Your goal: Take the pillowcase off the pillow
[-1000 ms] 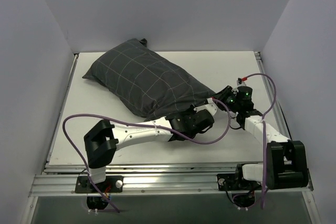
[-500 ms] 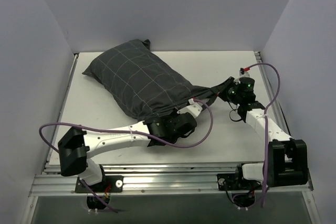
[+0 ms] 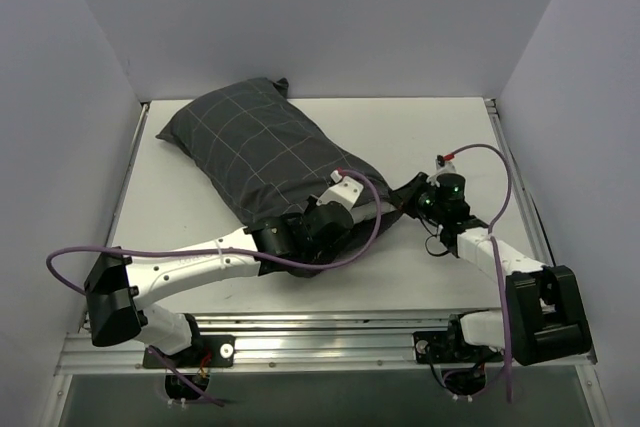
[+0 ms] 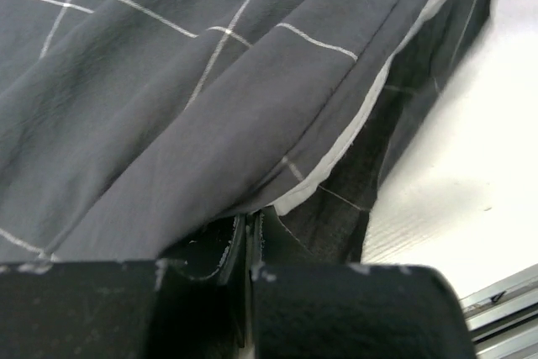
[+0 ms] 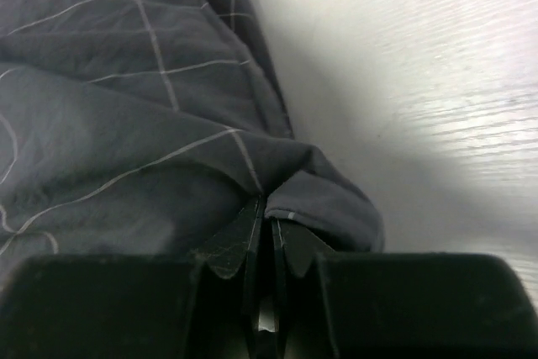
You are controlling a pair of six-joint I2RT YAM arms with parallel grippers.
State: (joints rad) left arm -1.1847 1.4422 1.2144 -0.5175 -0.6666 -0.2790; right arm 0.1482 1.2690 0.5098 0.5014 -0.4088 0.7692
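The dark checked pillowcase point(image 3: 265, 152) lies plump across the back left of the table, its open end toward the near right. The white pillow shows only as a sliver point(image 4: 336, 153) inside that opening in the left wrist view; it shows as a light strip beside my left gripper in the top view. My left gripper point(image 3: 352, 209) sits at the near edge of the opening, jaws pressed together point(image 4: 250, 226) on the pillowcase's upper hem point(image 4: 168, 81). My right gripper point(image 3: 412, 194) is shut point(image 5: 267, 212) on a folded corner of the pillowcase point(image 5: 328, 199) at its right end.
The white table point(image 3: 430, 137) is walled at the back and on both sides. A metal rail point(image 3: 330, 342) runs along the near edge. Purple cables point(image 3: 60, 267) loop off both arms.
My left arm has swung left and its gripper has risen a little with the pillowcase's hem. My right gripper has stayed nearly in place with the corner. The pillow end has bunched up a little.
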